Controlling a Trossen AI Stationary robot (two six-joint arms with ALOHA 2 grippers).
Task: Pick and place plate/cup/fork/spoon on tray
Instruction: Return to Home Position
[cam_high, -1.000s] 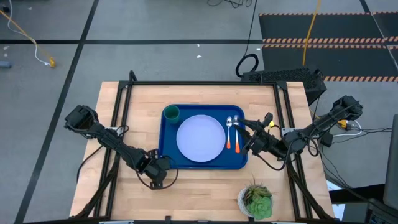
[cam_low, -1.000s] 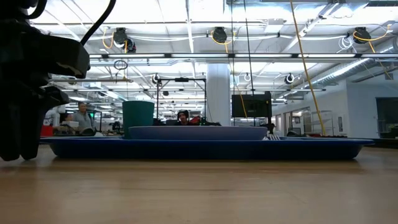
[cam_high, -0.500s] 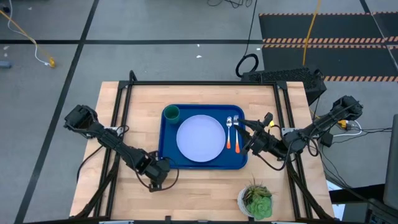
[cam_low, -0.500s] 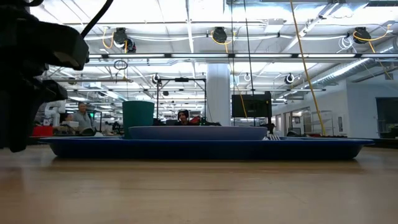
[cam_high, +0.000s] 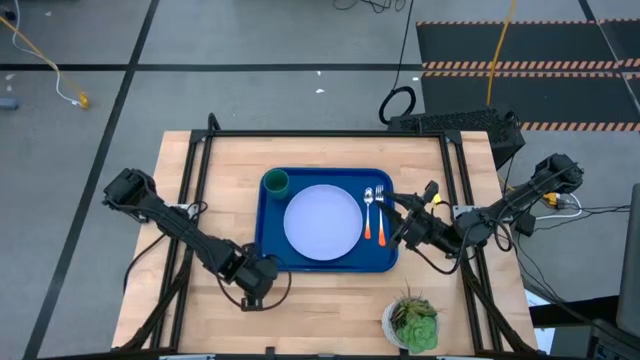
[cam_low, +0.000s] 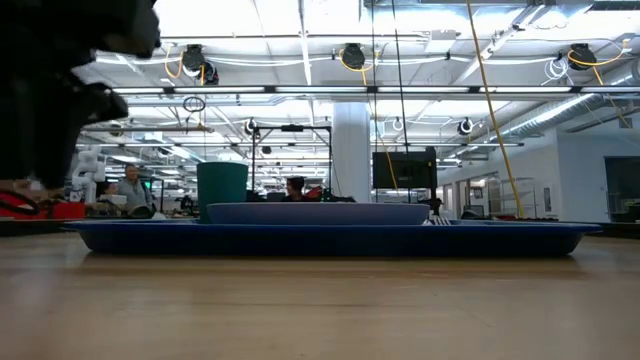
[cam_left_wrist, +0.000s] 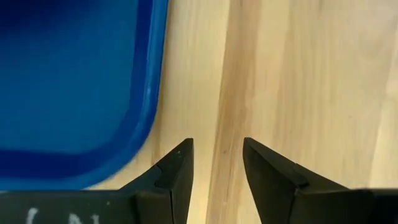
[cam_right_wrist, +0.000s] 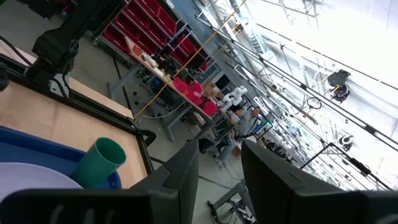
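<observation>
On the wooden bench (cam_high: 220, 160), the large blue plastic tray (cam_high: 272, 255) holds the round pale plate (cam_high: 322, 222), the dark green cup (cam_high: 276, 181), and the orange-handled fork (cam_high: 367, 215) and spoon (cam_high: 381, 215), the spoon nearer the plate. Both tools gape empty: the left tool (cam_left_wrist: 216, 146) beside a tray corner, the right tool (cam_right_wrist: 219, 149) at the spoon-side edge.

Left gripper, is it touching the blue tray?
Apart. In the left wrist view the open left gripper hangs over the table, and bare wood shows between its fingers and the tray.
</observation>
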